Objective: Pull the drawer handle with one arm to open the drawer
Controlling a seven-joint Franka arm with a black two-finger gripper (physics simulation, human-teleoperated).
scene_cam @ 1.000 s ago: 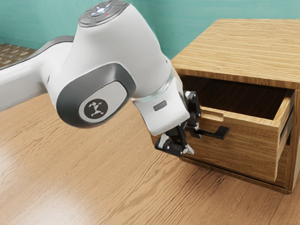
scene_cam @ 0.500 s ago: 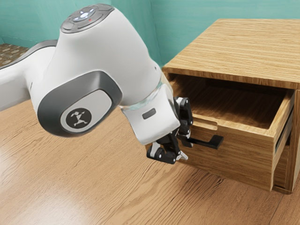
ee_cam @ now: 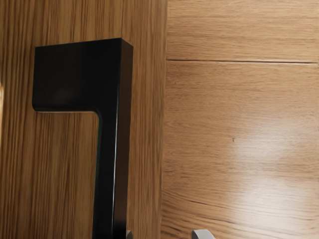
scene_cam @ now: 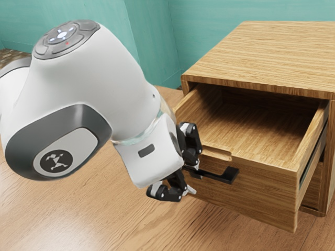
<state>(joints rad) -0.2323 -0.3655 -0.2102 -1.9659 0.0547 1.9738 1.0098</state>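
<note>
The wooden cabinet (scene_cam: 272, 52) has its drawer (scene_cam: 251, 178) pulled well out, and the inside of the drawer is bare. A black bar handle (scene_cam: 217, 175) sits on the drawer front. My gripper (scene_cam: 188, 180) is at the end of the handle on the exterior view's left. In the wrist view the handle (ee_cam: 112, 149) runs along the drawer front (ee_cam: 60, 174). Two pale fingertips (ee_cam: 202, 234) stand apart, one right against the handle's edge, and the gap between them holds nothing. The gripper (ee_cam: 164, 235) is open, hooked on the bar.
The cabinet stands on a wooden tabletop (scene_cam: 94, 225) with a teal wall (scene_cam: 209, 21) behind it. The arm's large white body (scene_cam: 84, 115) fills the exterior view's left. Bare tabletop lies in front of the drawer.
My hand has moved toward the exterior view's left and lower, and the handle has stayed with it. The drawer has slid further out of the cabinet.
</note>
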